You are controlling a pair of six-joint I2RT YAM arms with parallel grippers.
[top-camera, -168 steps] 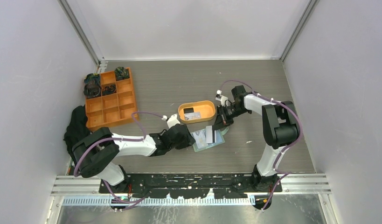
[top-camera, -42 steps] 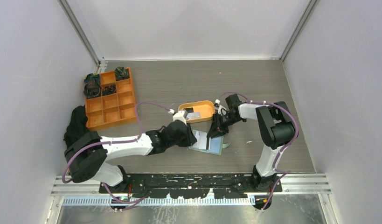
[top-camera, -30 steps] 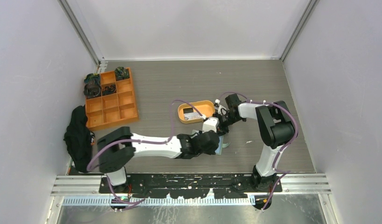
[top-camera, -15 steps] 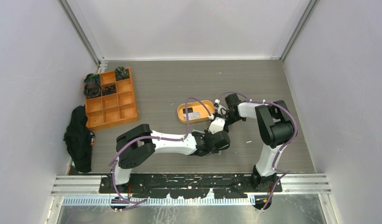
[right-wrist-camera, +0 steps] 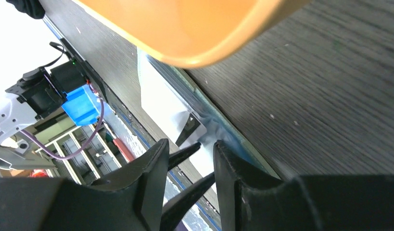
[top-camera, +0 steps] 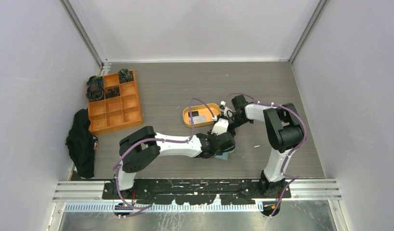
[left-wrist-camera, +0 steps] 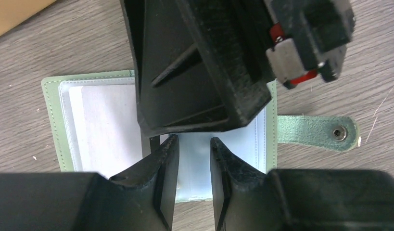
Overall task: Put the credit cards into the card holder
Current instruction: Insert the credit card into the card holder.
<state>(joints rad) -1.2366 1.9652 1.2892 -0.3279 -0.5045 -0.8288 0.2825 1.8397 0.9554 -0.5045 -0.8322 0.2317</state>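
Jaws of the left gripper [left-wrist-camera: 192, 144] were seen parted and empty above the card holder [left-wrist-camera: 103, 122]. The holder was laid open flat on the tabletop [left-wrist-camera: 65, 53], with a sage-green border, a pale lining and its snap tab [left-wrist-camera: 315, 132] extended sideways. Jaws of the right gripper [right-wrist-camera: 190, 144] were likewise parted, beside the orange tray [right-wrist-camera: 185, 29].

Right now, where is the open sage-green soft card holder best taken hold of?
Probably its snap tab, approached from above and closing across its narrow width. The card holder lies open and flat on the grey wood-grain table, too broad to span, while the tab juts out alone beyond one side.
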